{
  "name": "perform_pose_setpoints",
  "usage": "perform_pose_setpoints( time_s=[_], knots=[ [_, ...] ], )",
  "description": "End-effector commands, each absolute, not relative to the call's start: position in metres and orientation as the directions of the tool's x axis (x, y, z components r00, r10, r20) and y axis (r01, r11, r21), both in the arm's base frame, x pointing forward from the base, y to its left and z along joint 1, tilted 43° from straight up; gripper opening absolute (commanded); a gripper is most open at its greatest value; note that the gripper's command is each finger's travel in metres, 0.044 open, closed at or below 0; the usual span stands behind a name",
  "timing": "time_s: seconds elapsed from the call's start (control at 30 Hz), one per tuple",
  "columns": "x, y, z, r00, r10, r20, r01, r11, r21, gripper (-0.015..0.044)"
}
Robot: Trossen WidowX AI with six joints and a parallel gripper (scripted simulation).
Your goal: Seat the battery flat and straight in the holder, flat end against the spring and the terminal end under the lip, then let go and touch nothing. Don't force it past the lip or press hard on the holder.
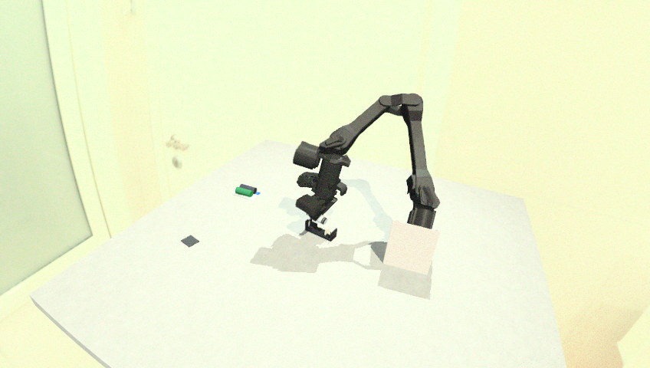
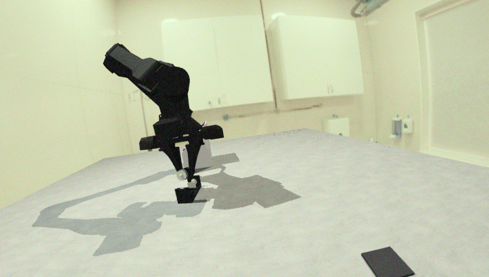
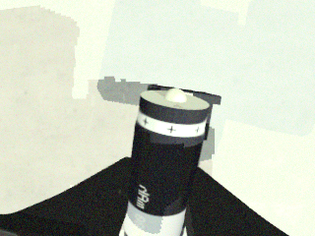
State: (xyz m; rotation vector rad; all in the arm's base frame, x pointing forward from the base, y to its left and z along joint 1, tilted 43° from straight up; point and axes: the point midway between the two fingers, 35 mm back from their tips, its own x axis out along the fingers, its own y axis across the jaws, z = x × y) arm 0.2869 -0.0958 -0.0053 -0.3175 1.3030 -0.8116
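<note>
My gripper [image 1: 320, 215] [image 2: 185, 173] [image 3: 160, 172] is shut on the battery [image 1: 319, 219] [image 2: 181, 174] [image 3: 168, 162], with its black fingers on both sides. The black-and-white battery lies across the fingers. Its nubbed terminal end points toward the wrist camera. The black holder [image 1: 320, 231] [image 2: 184, 195] [image 3: 215, 98] stands on the table just below the battery, which is above it and not down in it. A pale spring-like piece [image 1: 327, 231] [image 2: 192, 183] shows inside one end of the holder. In the wrist view the battery hides most of the holder. The lip cannot be made out.
A green cylinder [image 1: 244, 192] and a dark cylinder [image 1: 248, 187] lie together on the table's left side in the top view. A flat dark square [image 1: 190, 241] [image 2: 387, 262] lies on the table. A pale pink block [image 1: 411, 247] stands by the arm's base.
</note>
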Motion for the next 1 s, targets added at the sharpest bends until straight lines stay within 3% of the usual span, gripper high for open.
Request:
perform_pose_setpoints(
  time_s=[0.0,0.97],
  knots=[
    [0.285,-0.1,-0.007,0.079,-0.695,-0.715,0.346,0.692,-0.634,0.0077],
    [0.281,-0.11,-0.021,0.23,-0.703,-0.672,0.333,0.706,-0.625,0.0077]
  ],
)
